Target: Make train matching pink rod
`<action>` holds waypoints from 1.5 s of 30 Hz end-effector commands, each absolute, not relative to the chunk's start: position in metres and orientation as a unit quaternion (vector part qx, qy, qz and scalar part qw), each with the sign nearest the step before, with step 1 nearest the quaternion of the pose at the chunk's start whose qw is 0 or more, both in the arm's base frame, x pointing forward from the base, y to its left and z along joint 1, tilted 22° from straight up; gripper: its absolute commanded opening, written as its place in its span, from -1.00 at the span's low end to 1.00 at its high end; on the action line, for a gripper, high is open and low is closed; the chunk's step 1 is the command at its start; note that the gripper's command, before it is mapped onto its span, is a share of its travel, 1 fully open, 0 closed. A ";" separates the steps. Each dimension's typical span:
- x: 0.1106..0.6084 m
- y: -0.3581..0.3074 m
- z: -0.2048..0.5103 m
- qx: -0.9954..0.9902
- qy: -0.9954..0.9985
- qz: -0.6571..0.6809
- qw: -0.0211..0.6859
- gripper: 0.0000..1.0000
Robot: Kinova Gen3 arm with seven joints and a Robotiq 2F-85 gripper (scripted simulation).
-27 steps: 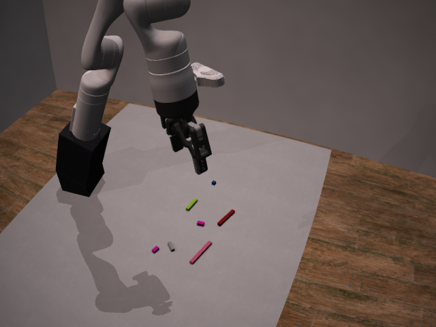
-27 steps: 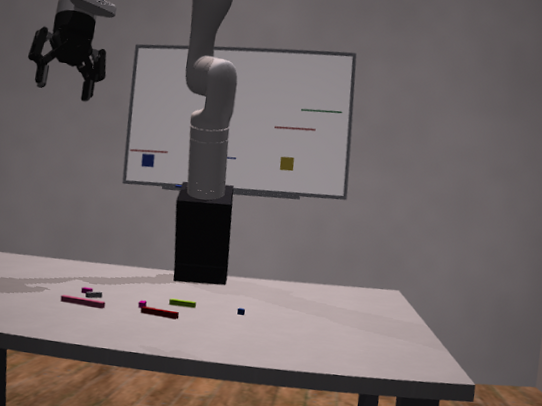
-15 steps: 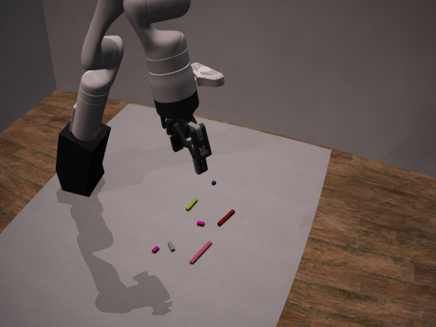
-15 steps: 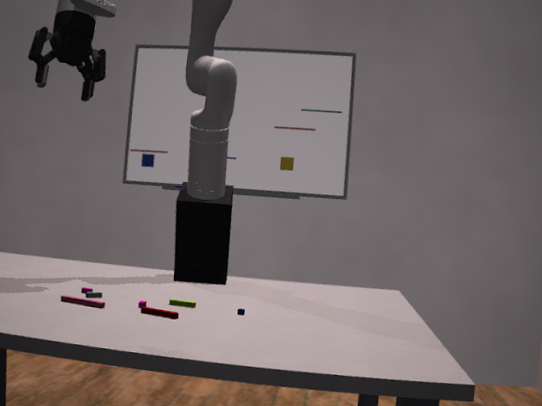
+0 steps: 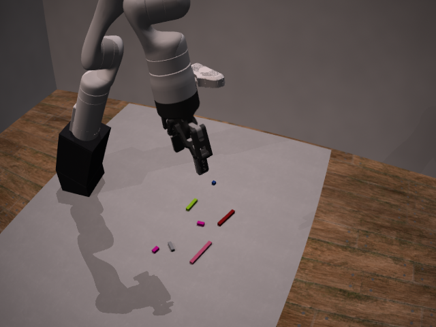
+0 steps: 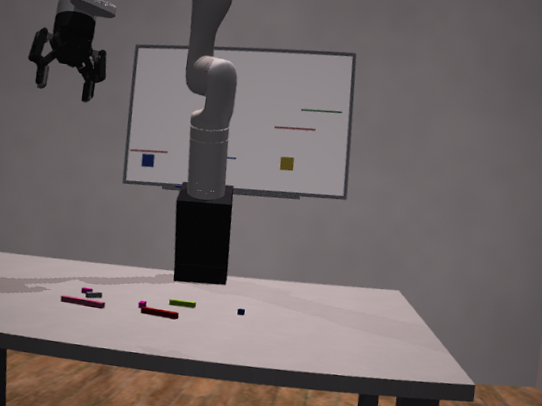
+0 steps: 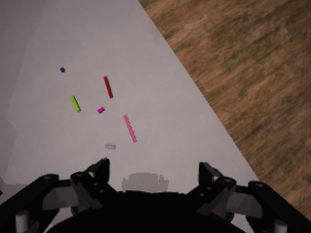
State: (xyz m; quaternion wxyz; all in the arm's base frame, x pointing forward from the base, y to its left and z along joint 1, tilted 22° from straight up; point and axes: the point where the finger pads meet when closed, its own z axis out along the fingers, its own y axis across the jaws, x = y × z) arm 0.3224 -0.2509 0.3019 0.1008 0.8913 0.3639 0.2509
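- Step: nothing built yet. Jaws (image 6: 66,71) wide open and empty, high above the counter (image 6: 292,344), upper left of the exterior view.
- Rods scattered, all apart: blue (image 5: 213,182), lime (image 5: 191,204), red (image 5: 225,217), two magenta (image 5: 200,223) (image 5: 154,248), grey (image 5: 171,246), pink (image 5: 200,252).
- Likely train: blue, grey, lime, which sum to nine.
- Next: descend on one of these, jaws across its width.
- Pink lies flat at lower centre of the top view, long axis lower left to upper right.
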 end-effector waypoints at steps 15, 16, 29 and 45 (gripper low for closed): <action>0.344 -0.237 0.272 0.893 0.342 0.287 0.062 1.00; 0.346 -0.235 0.269 0.893 0.339 0.291 0.058 1.00; 0.374 -0.223 0.220 0.899 0.277 0.339 0.013 1.00; 0.380 -0.232 0.127 0.924 0.137 0.357 -0.018 1.00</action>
